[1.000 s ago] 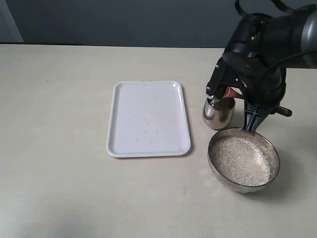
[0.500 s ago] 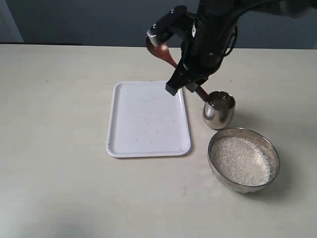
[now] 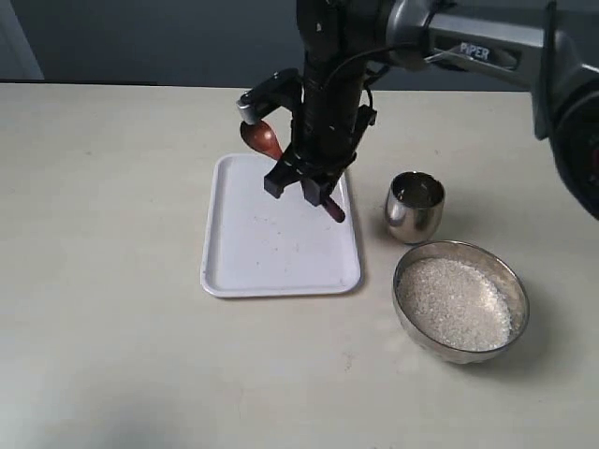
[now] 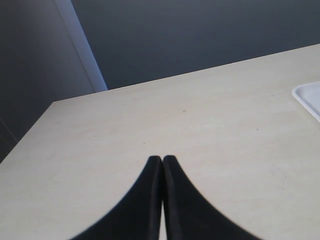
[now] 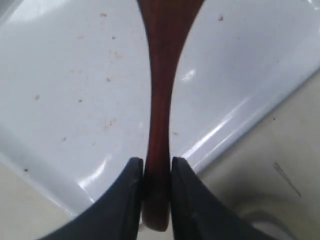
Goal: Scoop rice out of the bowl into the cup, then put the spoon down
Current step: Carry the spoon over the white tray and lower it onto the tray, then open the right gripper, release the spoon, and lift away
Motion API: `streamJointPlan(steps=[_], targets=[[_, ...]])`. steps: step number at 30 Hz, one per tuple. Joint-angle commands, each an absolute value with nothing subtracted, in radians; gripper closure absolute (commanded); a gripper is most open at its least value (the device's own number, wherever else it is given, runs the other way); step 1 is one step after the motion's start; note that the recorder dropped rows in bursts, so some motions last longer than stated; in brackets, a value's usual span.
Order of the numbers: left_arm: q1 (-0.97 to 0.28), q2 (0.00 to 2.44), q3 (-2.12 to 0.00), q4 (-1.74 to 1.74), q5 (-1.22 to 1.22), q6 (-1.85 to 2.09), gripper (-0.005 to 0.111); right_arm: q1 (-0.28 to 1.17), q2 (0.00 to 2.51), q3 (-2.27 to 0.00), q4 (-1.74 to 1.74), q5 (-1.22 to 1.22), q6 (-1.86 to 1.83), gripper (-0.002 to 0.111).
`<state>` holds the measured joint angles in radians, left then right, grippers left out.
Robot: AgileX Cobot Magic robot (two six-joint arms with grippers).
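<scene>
Right gripper (image 3: 295, 187) hangs over the far right part of the tray (image 3: 262, 245), its jaws pinched on the slim handle of the spoon (image 3: 262, 140). From across the room the spoon sits tilted in the air, with its oval bowl up toward the tray's far edge and its handle tip poking out low near the tray's right edge. The dark arm hides most of the handle. The right wrist view fills that in: the gripper (image 5: 156, 167) has both fingers (image 5: 131, 172) tight against the reddish-brown handle (image 5: 160, 75) close to its end, and the white tray (image 5: 75, 75) below is speckled with small specks. Only the left wrist view shows the left gripper (image 4: 162, 162), its fingers pressed together on nothing, above bare desk (image 4: 200, 115), with one corner of the tray (image 4: 310, 97) at the picture's edge. On the desk (image 3: 103, 234), the cup (image 3: 414, 208) stands upright just beside the tray's right edge. The bowl (image 3: 465, 354) sits nearer the desk's front edge, close to the cup, and the rice (image 3: 456, 301) lies heaped in it. I cannot tell whether cup and bowl touch.
</scene>
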<state>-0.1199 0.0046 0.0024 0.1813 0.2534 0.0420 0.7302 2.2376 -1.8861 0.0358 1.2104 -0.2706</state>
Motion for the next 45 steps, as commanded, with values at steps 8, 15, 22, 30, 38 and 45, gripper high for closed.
streamJointPlan(steps=[8,15,22,30,38,45], targets=[[-0.119,0.0,0.0,0.178,0.24,0.036,0.106,0.729,2.364,-1.939,0.114,1.221,-0.279,0.109],[-0.119,0.0,0.0,0.178,0.24,0.036,0.106,0.729,2.381,-1.939,0.114,1.221,-0.279,0.088],[-0.119,0.0,0.0,0.178,0.24,0.036,0.106,0.729,2.388,-1.939,0.11,1.221,-0.279,0.088],[-0.119,0.0,0.0,0.178,0.24,0.036,0.106,0.729,2.388,-1.939,0.103,1.221,-0.279,0.087],[-0.119,0.0,0.0,0.178,0.24,0.036,0.106,0.729,2.388,-1.939,0.098,1.221,-0.269,0.065],[-0.119,0.0,0.0,0.178,0.24,0.036,0.106,0.729,2.213,-1.939,0.012,1.221,-0.265,0.078]])
